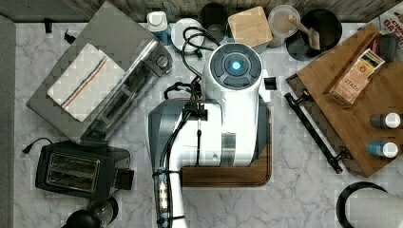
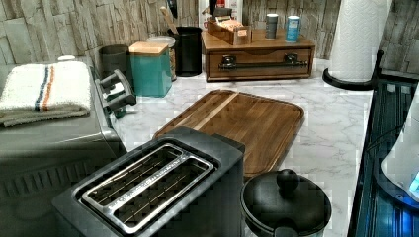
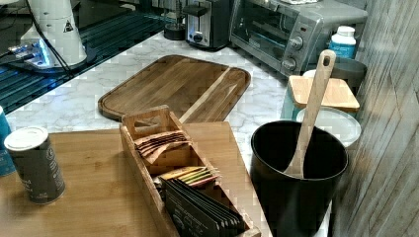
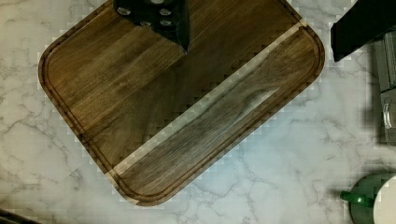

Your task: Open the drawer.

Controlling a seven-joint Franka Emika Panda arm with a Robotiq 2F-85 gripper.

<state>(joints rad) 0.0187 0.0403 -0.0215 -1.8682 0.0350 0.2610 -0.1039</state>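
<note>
The drawer (image 2: 259,70) sits shut in a low brown wooden unit at the back of the counter in the left view. A long black bar handle (image 2: 259,63) runs across its front. In the top view the handle (image 1: 311,130) lies diagonally at the right, along the unit's edge. My arm (image 1: 233,109) stands over the dark wooden tray (image 1: 228,175), well to the top view's left of the handle. A dark part of my gripper (image 4: 154,18) hangs above the tray (image 4: 163,93) in the wrist view, with nothing in it.
On the unit's top (image 1: 351,118) stand a tea box (image 1: 356,76) and two jars. A toaster oven (image 1: 109,80) with a folded towel, a toaster (image 1: 76,168), a paper towel roll (image 1: 370,209), a black utensil pot (image 1: 321,28) and canisters ring the marble counter.
</note>
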